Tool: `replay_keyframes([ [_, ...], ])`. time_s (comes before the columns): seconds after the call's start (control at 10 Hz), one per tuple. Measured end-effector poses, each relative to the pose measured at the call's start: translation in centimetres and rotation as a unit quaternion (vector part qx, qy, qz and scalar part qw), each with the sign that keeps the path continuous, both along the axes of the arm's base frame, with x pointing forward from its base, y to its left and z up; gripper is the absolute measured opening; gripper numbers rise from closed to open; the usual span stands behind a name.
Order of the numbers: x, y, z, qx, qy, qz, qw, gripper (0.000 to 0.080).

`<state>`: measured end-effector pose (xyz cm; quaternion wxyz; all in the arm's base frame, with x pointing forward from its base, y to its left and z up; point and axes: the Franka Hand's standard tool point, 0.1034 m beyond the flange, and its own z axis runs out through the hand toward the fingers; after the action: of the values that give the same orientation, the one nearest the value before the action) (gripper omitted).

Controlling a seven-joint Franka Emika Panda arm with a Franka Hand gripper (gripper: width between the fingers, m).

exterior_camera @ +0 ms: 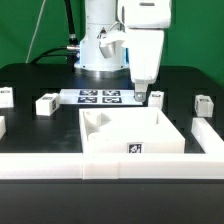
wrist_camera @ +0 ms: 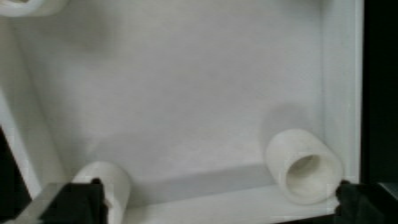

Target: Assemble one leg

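Observation:
Several legs lie on the black table in the exterior view: one (exterior_camera: 157, 98) just to the exterior view's right of my gripper, one (exterior_camera: 203, 104) further right, and two on the left (exterior_camera: 45, 104) (exterior_camera: 5, 97). My gripper (exterior_camera: 140, 95) hangs over the back right corner of the large white panel (exterior_camera: 125, 128). It is open and empty. In the wrist view my gripper (wrist_camera: 217, 208) shows only its dark fingertips (wrist_camera: 63, 205), spread wide over the panel (wrist_camera: 196, 90). Round corner sockets (wrist_camera: 306, 170) (wrist_camera: 102, 185) lie between them. No leg shows in the wrist view.
The marker board (exterior_camera: 100, 96) lies behind the panel, in front of the robot base (exterior_camera: 100, 50). A white wall (exterior_camera: 60, 165) runs along the front, with a raised side piece on the exterior view's right (exterior_camera: 207, 138).

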<state>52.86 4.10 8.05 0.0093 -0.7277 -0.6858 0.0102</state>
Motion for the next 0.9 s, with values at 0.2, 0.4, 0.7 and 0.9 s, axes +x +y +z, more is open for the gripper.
replay_keyframes([
  [0.2, -1.5, -1.1, -0.9, 0.004, 0.001, 0.048, 0.999, 0.065],
  [0.4, -3.9, -1.6, -2.4, 0.008, 0.005, 0.063, 0.998, 0.065],
  [0.7, -6.1, -2.1, -6.0, 0.016, 0.006, 0.056, 0.998, 0.065],
  [0.9, -6.4, -2.3, -6.8, 0.017, 0.013, 0.052, 0.998, 0.065],
])
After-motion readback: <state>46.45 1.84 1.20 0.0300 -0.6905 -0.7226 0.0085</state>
